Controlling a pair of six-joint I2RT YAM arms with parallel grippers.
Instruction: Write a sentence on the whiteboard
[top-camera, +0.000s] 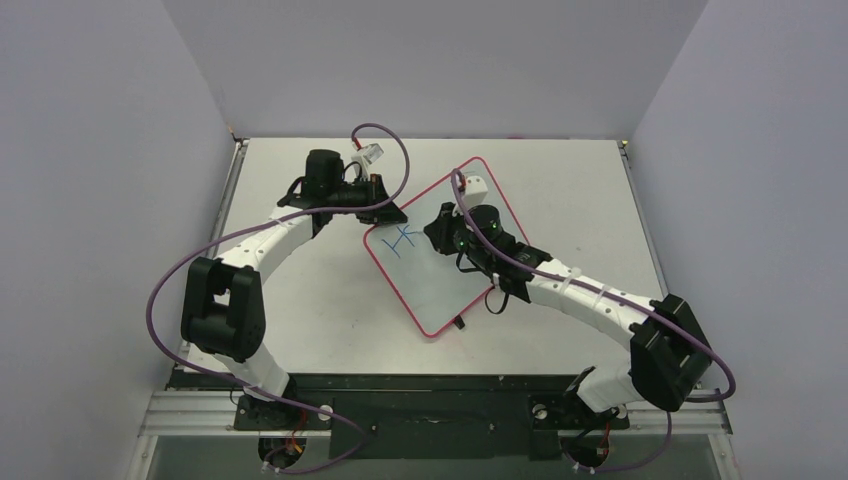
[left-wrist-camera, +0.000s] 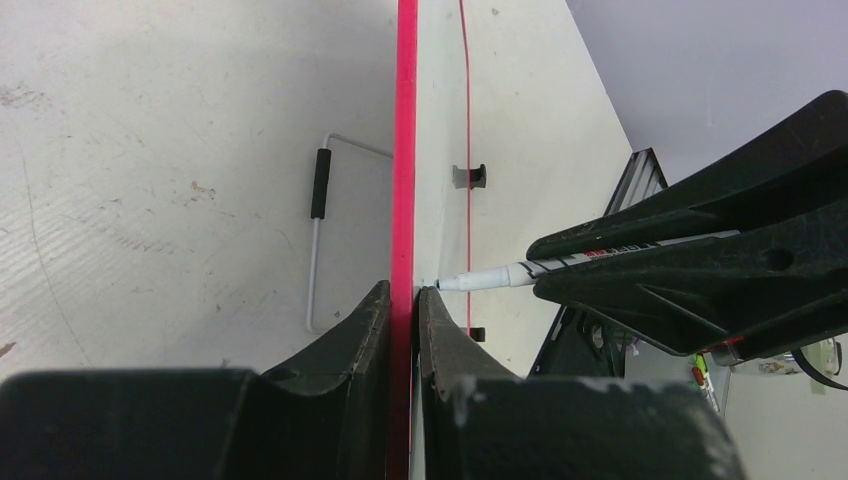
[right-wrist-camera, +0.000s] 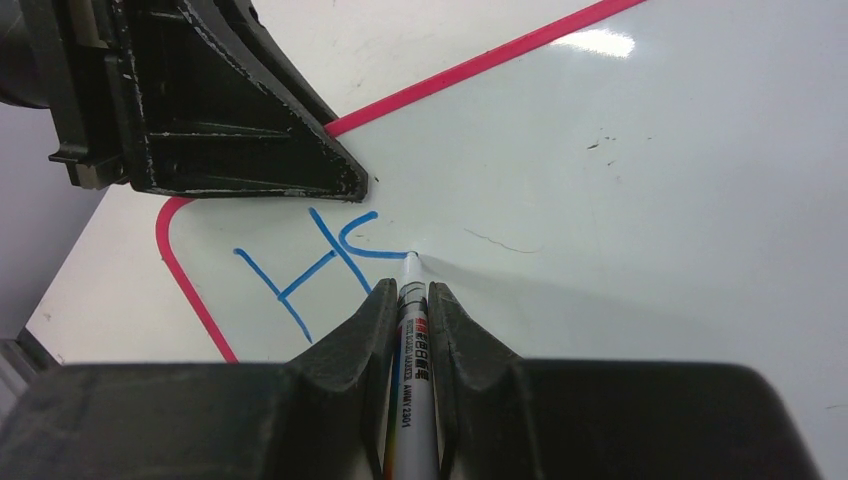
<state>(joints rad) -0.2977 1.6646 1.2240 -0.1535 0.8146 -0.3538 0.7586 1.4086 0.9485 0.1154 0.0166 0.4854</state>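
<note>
I've got left gripper (left-wrist-camera: 402, 292) clamped on whiteboard (left-wrist-camera: 405, 150) rim mid-frame; right gripper (right-wrist-camera: 410, 290) pinching marker (right-wrist-camera: 411, 340), tip touching blue writing (right-wrist-camera: 300, 270) lower left.

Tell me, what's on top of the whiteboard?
Blue writing: an H and a started second letter. The marker, pinched in the right fingers, touches the whiteboard. The left fingers clamp its rim. From above, the right arm hides part of the board.

light: bright, even, from overhead | glare: white patch on whiteboard (right-wrist-camera: 640, 180) at 1 o'clock, right wrist view | shadows: soft under arms (top-camera: 283, 235) on bench (top-camera: 320, 300) | focus: near fingers (right-wrist-camera: 350, 340) dark, blurred
</note>
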